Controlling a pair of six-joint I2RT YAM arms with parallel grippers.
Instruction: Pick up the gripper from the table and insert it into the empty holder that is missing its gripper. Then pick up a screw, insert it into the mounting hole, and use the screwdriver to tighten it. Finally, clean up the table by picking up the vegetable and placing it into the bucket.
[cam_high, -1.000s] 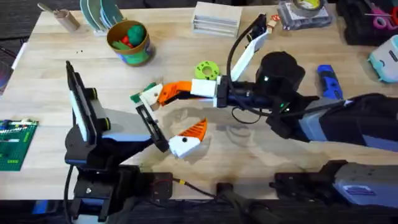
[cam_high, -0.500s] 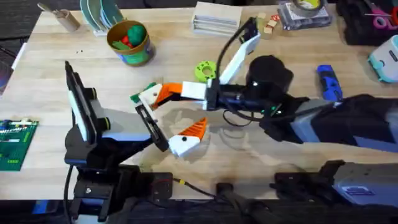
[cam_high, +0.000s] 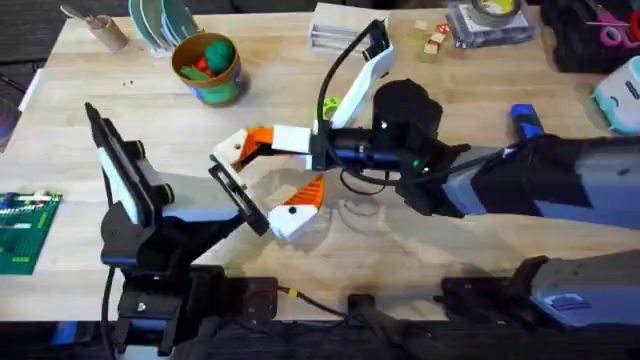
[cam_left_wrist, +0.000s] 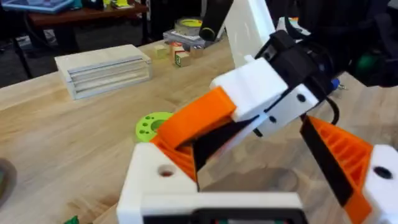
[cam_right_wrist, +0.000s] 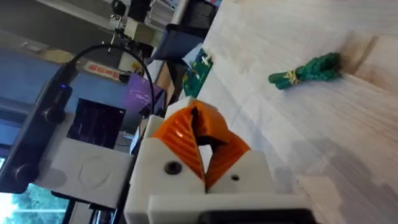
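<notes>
My right gripper (cam_high: 258, 142) reaches in from the right and is shut on the small orange gripper (cam_left_wrist: 193, 121). It presses that wedge against the empty holder (cam_left_wrist: 155, 180), the bare white jaw of my left arm with a round hole in its face. My left gripper (cam_high: 265, 182) stands wide open; its other jaw carries an orange ribbed pad (cam_left_wrist: 345, 158). The green vegetable (cam_right_wrist: 308, 70) lies on the wood just beyond the holder. The bucket (cam_high: 220, 90) stands at the back left with toy food inside. The blue screwdriver (cam_high: 527, 128) lies at the right, partly behind the right arm.
A lime-green ring (cam_left_wrist: 151, 124) lies behind the right gripper. A stack of pale wooden slabs (cam_high: 345, 25) and small cubes (cam_high: 435, 40) sit at the back. A green circuit board (cam_high: 25, 225) lies at the left edge. Plates (cam_high: 160, 20) stand behind the bucket.
The right arm has moved left, carrying the orange piece up against the left arm's bare white jaw. The left arm has shifted slightly left.
</notes>
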